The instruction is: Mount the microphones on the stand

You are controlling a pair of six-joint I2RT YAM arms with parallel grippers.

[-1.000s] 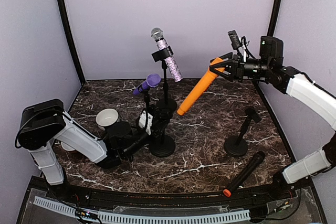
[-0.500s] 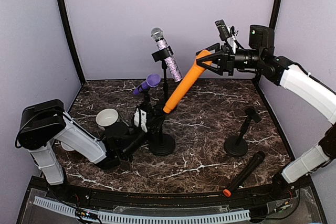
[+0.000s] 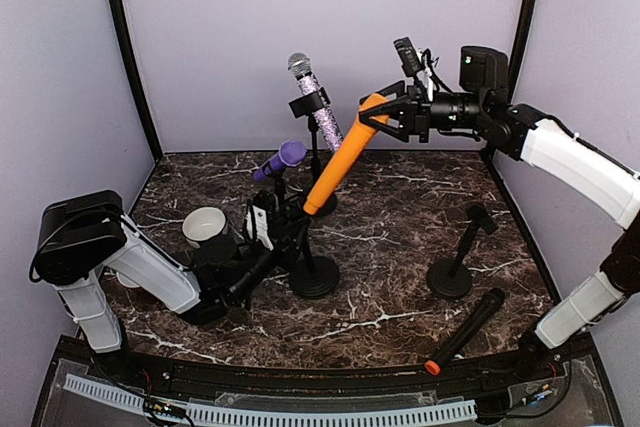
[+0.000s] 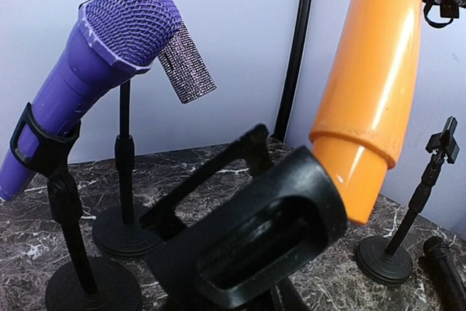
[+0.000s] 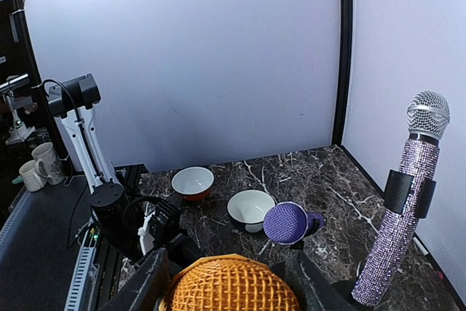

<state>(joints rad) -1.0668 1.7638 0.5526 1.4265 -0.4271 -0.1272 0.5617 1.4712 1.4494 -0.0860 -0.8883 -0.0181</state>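
Note:
My right gripper (image 3: 388, 117) is shut on the orange microphone (image 3: 340, 162) just below its mesh head (image 5: 231, 290), a black finger (image 5: 142, 282) on either side. The microphone slants down-left, and its tail (image 4: 357, 180) meets the upper rim of a black clip (image 4: 247, 245). That clip tops the stand (image 3: 313, 277) on which my left gripper (image 3: 270, 232) is shut; its fingers are hidden. The purple microphone (image 3: 280, 160) and the glittery lilac microphone (image 3: 320, 112) sit clipped in stands behind. The black microphone (image 3: 465, 330) lies at the front right.
An empty stand (image 3: 455, 262) is at the right, next to the black microphone. A white bowl (image 3: 204, 225) sits left of the held stand, and a second bowl (image 5: 192, 182) beyond it. Dark posts and lilac walls enclose the marble table (image 3: 400, 207).
My right gripper has carried the orange microphone left and slightly higher, bringing its tail to the held stand's clip. My left gripper has shifted slightly left, still on the stand.

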